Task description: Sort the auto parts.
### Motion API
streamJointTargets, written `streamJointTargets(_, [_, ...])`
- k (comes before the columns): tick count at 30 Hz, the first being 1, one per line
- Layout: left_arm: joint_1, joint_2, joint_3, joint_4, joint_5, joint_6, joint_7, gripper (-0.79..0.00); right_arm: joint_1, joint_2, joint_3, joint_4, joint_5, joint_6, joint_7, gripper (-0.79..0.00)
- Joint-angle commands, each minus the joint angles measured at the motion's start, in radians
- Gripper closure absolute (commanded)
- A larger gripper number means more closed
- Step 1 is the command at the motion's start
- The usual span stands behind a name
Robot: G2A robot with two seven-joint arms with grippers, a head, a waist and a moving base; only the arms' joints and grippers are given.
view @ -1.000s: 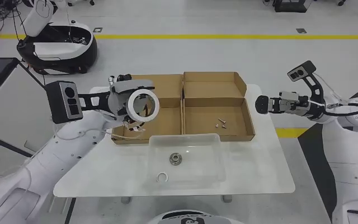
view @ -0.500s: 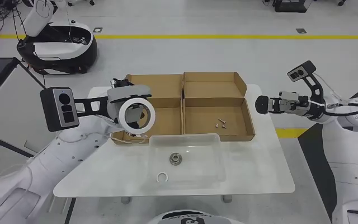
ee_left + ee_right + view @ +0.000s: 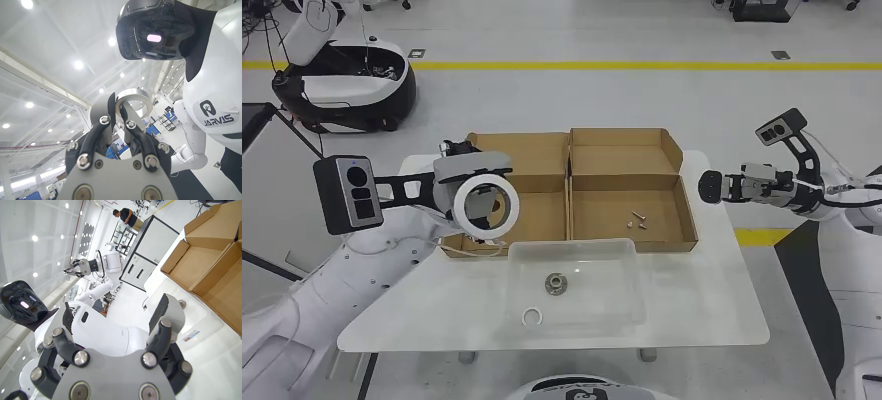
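Two cardboard boxes stand touching side by side at the far part of the tabletop (image 3: pixel 712 300): L box (image 3: pixel 532 155) and R box (image 3: pixel 602 215). L hand (image 3: pixel 117 107) is held above the near part of L box and is turned upward, toward the robot's head. It is grasping a metal ring (image 3: pixel 146 103) by the rim, one finger outside and the other inside. R hand (image 3: pixel 115 306) is released, fingers wide apart w/ nothing btw them. It hangs just off the tabletop's right side, well apart from the boxes. A few small screws (image 3: pixel 639 219) lie in R box, near its front wall. A clear bin (image 3: pixel 517 250) sits just in front of the boxes. Inside it are a round metal part (image 3: pixel 556 284) and, nearer to the robot, a small white ring (image 3: pixel 532 317), the two apart from each other.
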Motion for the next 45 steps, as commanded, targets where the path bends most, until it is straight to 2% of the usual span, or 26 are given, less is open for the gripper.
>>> streamJointTargets(1, [0.000,0.000,0.000,0.000,0.000,0.000,0.000,0.000,0.000,0.000,0.000,0.000,0.000,0.000,0.000,-0.785])
streamJointTargets(5, [0.000,0.000,0.000,0.000,0.000,0.000,0.000,0.000,0.000,0.000,0.000,0.000,0.000,0.000,0.000,-0.785])
streamJointTargets(8, [0.015,-0.004,-0.024,-0.012,-0.025,0.004,-0.045,0.000,0.000,0.000,0.000,0.000,0.000,0.000,0.000,-0.785])
streamJointTargets(13, [0.026,-0.012,-0.063,0.040,-0.068,-0.031,-0.115,0.000,0.000,0.000,0.000,0.000,0.000,0.000,0.000,-0.785])
streamJointTargets(18, [0.022,-0.008,-0.098,0.108,-0.049,-0.145,-0.300,0.000,0.000,0.000,0.000,0.000,0.000,0.000,0.000,-0.785])
streamJointTargets(23, [0.040,0.018,-0.155,0.142,0.065,-0.260,-0.544,0.000,0.000,0.000,0.000,0.000,0.000,0.000,0.000,-0.785])
streamJointTargets(25, [0.063,0.028,-0.185,0.154,0.068,-0.285,-0.599,0.000,0.000,0.000,0.000,0.000,0.000,0.000,0.000,-0.785])
streamJointTargets(29, [0.060,0.041,-0.240,0.172,0.071,-0.345,-0.729,0.000,0.000,0.000,0.000,0.000,0.000,0.000,0.000,-0.785])
streamJointTargets(33, [0.006,0.038,-0.256,0.212,0.057,-0.395,-0.866,0.000,0.000,0.000,0.000,0.000,0.000,0.000,0.000,-0.785])
streamJointTargets(38, [-0.118,0.019,-0.225,0.281,0.111,-0.459,-1.039,0.000,0.000,0.000,0.000,0.000,0.000,0.000,0.000,-0.785])
streamJointTargets(40, [-0.174,0.007,-0.196,0.311,0.141,-0.496,-1.103,0.000,0.000,0.000,0.000,0.000,0.000,0.000,0.000,-0.785])
streamJointTargets(45, [-0.316,-0.024,-0.061,0.408,0.183,-0.496,-1.243,0.000,0.000,0.000,0.000,0.000,0.000,0.000,0.000,-0.785])
